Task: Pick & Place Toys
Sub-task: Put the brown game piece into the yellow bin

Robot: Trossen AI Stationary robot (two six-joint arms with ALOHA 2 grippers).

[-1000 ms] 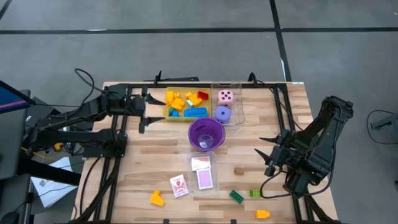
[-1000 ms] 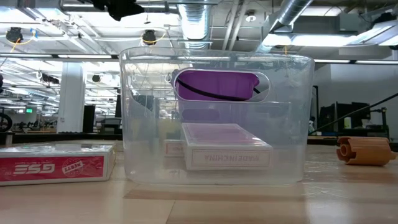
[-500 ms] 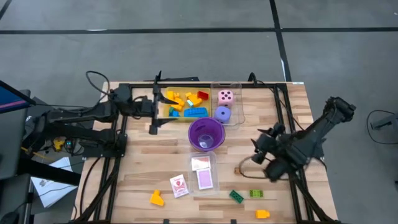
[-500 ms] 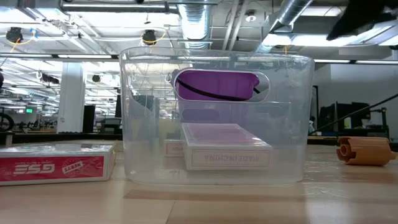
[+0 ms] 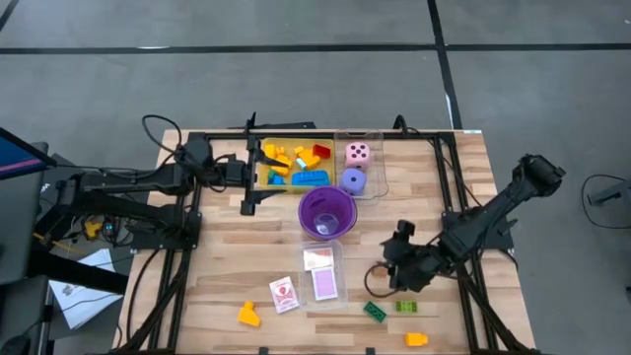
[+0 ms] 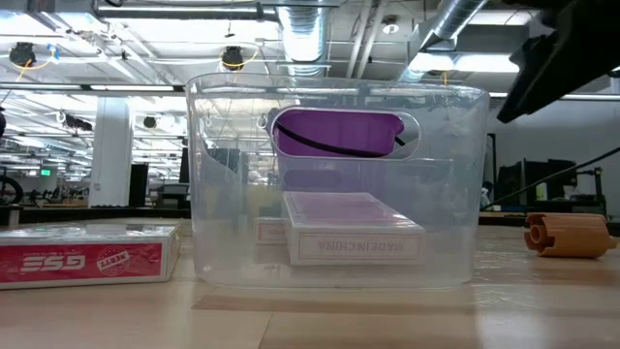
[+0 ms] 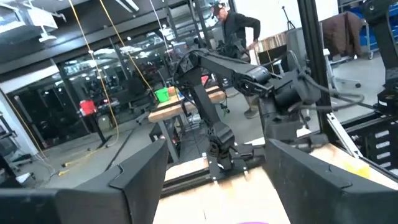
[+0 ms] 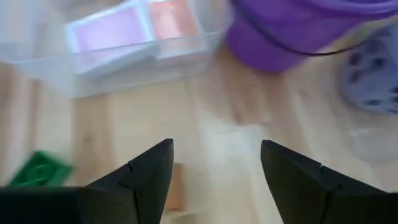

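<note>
Several coloured bricks fill the yellow tray at the far side. A pink die and a purple die sit in a clear tray beside it. My left gripper hovers open and level at the yellow tray's left edge. My right gripper is open and slants down above the wood. A brown piece lies on the table by one finger, apart from it. Loose green bricks, orange bricks and a red-white card pack lie near the front edge.
A purple cup stands mid-table. A clear tray with cards sits just left of my right gripper. A black frame runs around the work area. A person moves in the room beyond, seen in the left wrist view.
My right gripper has come down and toward the table's left and near side, tipping its fingers downward over the brown piece. My left gripper has shifted a little toward the yellow tray and tipped up to level.
</note>
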